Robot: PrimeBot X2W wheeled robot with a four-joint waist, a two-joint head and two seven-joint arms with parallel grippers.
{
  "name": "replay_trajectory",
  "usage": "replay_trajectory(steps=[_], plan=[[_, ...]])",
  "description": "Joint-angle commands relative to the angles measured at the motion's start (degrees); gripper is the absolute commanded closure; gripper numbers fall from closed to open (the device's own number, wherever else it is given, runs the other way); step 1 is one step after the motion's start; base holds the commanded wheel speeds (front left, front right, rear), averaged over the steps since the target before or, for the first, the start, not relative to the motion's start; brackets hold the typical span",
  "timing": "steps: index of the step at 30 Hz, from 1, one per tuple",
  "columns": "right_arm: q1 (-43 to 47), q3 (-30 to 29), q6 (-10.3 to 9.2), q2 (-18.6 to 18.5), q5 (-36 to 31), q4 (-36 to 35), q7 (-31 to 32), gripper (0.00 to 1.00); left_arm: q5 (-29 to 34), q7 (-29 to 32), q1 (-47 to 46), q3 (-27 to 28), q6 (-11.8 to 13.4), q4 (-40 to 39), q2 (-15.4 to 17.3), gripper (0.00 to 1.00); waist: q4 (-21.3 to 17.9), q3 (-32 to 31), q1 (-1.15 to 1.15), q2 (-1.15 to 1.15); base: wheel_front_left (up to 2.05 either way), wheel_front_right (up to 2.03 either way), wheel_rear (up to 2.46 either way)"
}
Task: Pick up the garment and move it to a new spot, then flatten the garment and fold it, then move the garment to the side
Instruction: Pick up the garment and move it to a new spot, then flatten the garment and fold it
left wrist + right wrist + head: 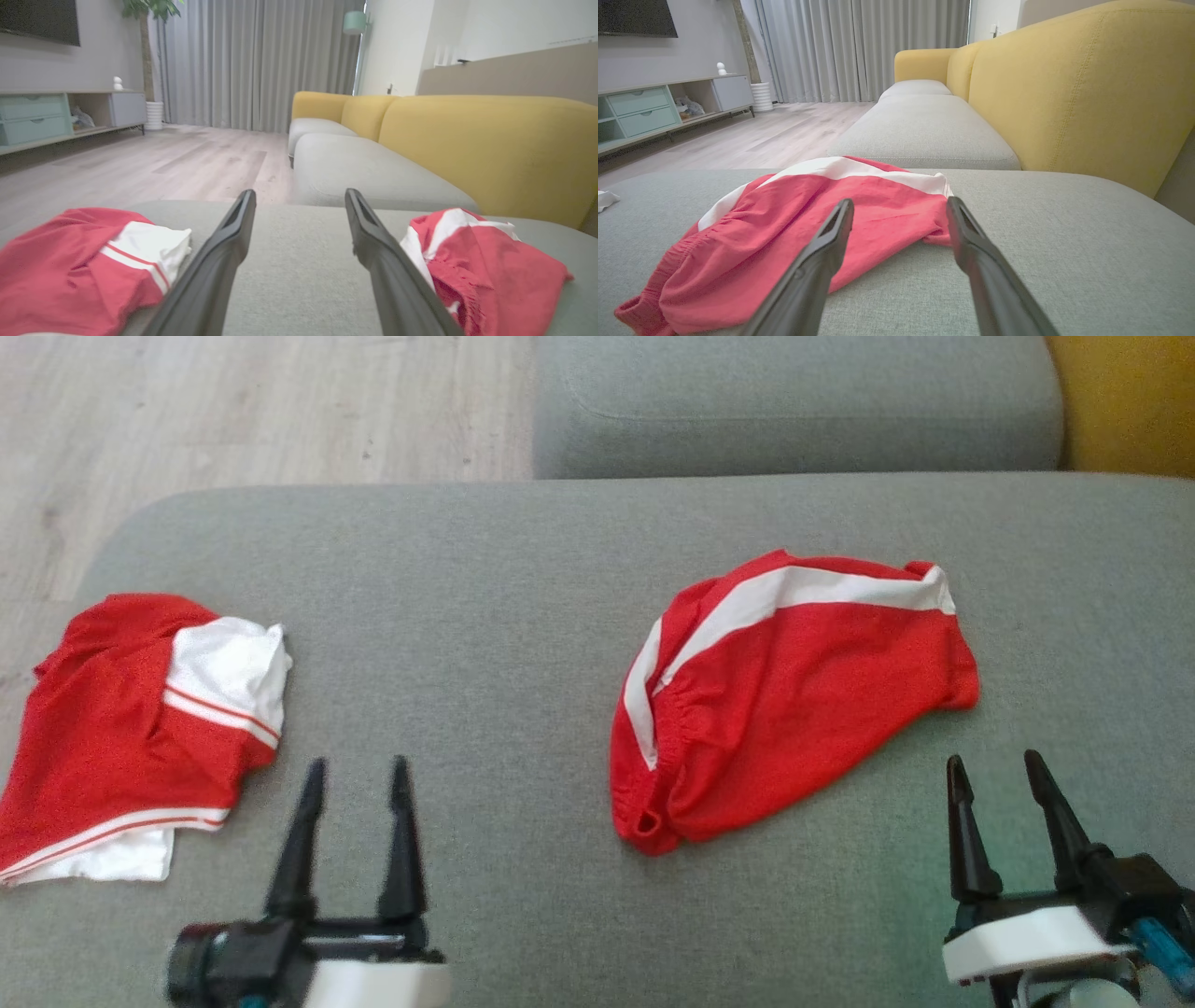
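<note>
At the bottom edge the left gripper (358, 765) and right gripper (992, 761) stand spread and empty, with one red garment (121, 728) at mid-left lying rumpled, not folded and a rumpled second garment (784, 700) right of centre seemingly not yet handled.

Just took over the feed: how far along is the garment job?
Looks done: nothing yet; the garment at the cushion's left edge is still rumpled. In hand: nothing; left end effector and right end effector hang open. Left: both crumpled garments need flattening, folding.

We count two red-and-white garments — the left garment (121, 728) and the right garment (794, 700) — and two grippers, the left gripper (358, 765) and the right gripper (992, 763), each with two fingers (299, 840).
</note>
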Motion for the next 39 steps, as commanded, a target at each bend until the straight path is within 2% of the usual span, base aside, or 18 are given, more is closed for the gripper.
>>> replay_trajectory(steps=[1,4,7,11,16,39], plan=[[-1.0,1.0,-0.04,-0.3,-0.3,-2.0,-0.1,0.0,1.3,-0.5,-1.2,3.7,-0.2,-2.9,-0.9,0.0,0.7,-0.7,0.01,0.0,0.0,0.0,0.0],[-0.3,0.8,-0.04,-0.3,-0.4,-2.0,-0.1,0.0,3.9,-0.5,1.8,8.2,-1.4,-5.3,-2.9,0.0,1.3,-1.3,0.01,0.0,0.0,0.0,0.0],[0.2,0.8,-0.04,-0.3,-0.2,-1.9,-0.1,0.0,6.2,-0.5,3.8,10.2,-2.5,-5.6,-3.9,0.0,1.8,-1.7,0.01,0.0,0.0,0.0,0.0],[0.5,1.7,-0.04,-0.3,0.0,-1.7,-0.1,0.0,10.1,-0.5,4.5,9.7,-4.1,-4.6,-4.4,0.0,2.3,-2.0,0.01,0.0,0.0,0.0,0.0],[0.6,2.1,-0.04,-0.3,0.2,-1.5,-0.1,0.0,12.4,-0.5,4.1,9.0,-4.5,-3.2,-4.6,0.0,2.6,-2.1,0.01,0.0,0.0,0.0,0.0],[0.3,3.0,-0.04,-0.3,0.0,-1.4,-0.1,0.0,11.4,-0.5,3.3,7.5,-5.2,-1.8,-4.8,0.0,1.6,-1.6,0.01,0.0,0.0,0.0,0.0]])
